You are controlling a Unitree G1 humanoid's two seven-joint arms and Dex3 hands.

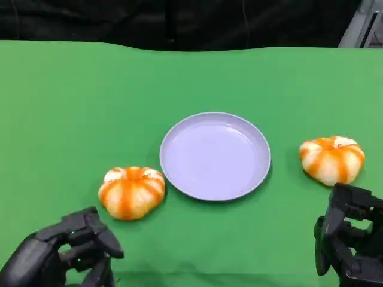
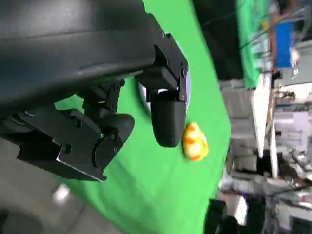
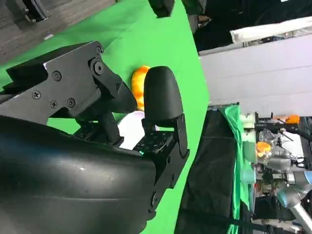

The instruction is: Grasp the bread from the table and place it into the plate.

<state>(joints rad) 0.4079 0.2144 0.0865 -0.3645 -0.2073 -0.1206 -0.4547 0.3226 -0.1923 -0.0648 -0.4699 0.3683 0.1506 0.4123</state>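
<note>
A lavender plate [image 1: 215,156] lies empty at the table's middle. One orange-and-white striped bread [image 1: 131,191] sits just off its left rim, and a second bread [image 1: 332,159] sits to its right. My left hand [image 1: 66,254] hovers low at the near edge, just short of the left bread, its fingers apart and holding nothing. My right hand [image 1: 350,239] hangs just short of the right bread, also holding nothing. In the left wrist view a bread [image 2: 195,141] shows past the fingers [image 2: 168,119]. In the right wrist view a bread [image 3: 140,83] and the plate [image 3: 130,127] show behind the fingers [image 3: 161,95].
A green cloth [image 1: 90,101] covers the whole table, with a dark backdrop [image 1: 179,21] behind its far edge. Lab equipment and shelving stand beyond the table in the wrist views.
</note>
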